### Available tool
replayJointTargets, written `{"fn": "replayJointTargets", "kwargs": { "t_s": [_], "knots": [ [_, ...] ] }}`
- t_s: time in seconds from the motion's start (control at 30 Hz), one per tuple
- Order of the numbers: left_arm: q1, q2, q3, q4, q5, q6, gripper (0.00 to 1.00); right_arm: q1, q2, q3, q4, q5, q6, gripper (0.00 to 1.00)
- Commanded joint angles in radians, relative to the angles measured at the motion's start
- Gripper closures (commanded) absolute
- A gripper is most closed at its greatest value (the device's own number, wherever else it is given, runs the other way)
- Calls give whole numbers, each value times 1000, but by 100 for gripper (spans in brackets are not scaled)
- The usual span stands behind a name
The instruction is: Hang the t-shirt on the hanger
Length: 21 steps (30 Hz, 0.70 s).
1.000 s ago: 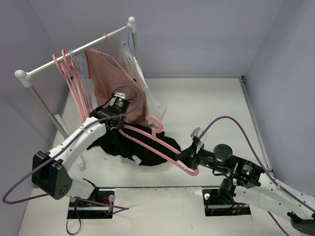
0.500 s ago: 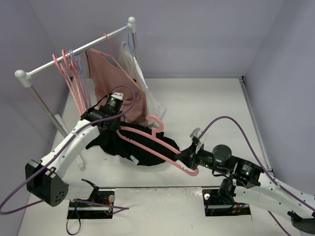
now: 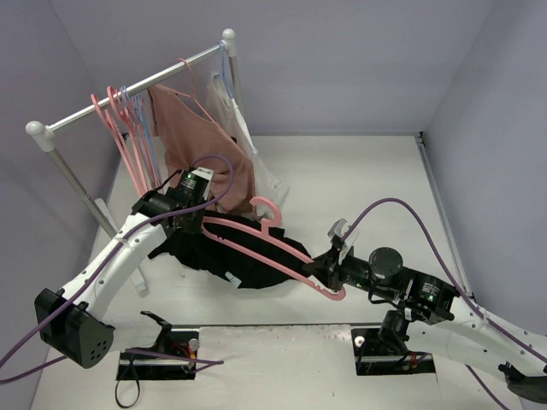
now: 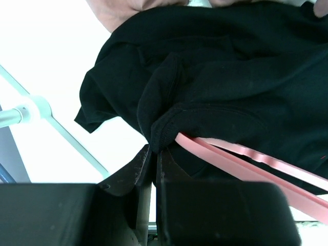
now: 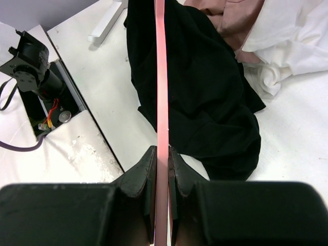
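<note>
The black t-shirt [image 3: 231, 256] lies bunched on the table under the pink hanger [image 3: 265, 243]. My left gripper [image 3: 195, 220] is shut on a fold of the t-shirt [image 4: 169, 110] at the hanger's left end, where the pink bar [image 4: 246, 156] runs into the fabric. My right gripper [image 3: 318, 275] is shut on the hanger's right end; its pink bar [image 5: 162, 92] stands edge-on between the jaws above the t-shirt [image 5: 205, 87]. The hanger's hook [image 3: 267, 209] points to the back.
A clothes rail [image 3: 128, 92] stands at the back left with several pink and lilac-blue hangers [image 3: 128, 145], a dusty-pink garment [image 3: 201, 145] and a white garment [image 3: 256, 162] hanging down to the table. Base plates [image 3: 158, 350] sit at the near edge.
My left gripper has moved slightly left and up. The right gripper and hanger have hardly moved.
</note>
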<state>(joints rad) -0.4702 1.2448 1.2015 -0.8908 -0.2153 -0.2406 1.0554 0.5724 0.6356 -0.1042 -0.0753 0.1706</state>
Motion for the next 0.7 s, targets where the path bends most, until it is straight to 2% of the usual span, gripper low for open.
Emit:
{"fn": "replayJointTargets", "kwargs": {
  "t_s": [0.0,0.23,0.4,0.53,0.67],
  "knots": [
    [2,-8,61,-35,-19,45,100,5,14,49,65,45,-37,100],
    [1,-19,141,-34,70,50,100,22,79,41,84,-3,-39,100],
    [-24,-42,184,-33,157,27,100,35,41,20,153,18,-48,100],
    [-81,-55,201,-37,163,-9,100,35,8,25,215,23,-62,100],
    [-148,-62,303,-52,151,-61,100,35,12,85,265,13,-92,100]
  ]
}}
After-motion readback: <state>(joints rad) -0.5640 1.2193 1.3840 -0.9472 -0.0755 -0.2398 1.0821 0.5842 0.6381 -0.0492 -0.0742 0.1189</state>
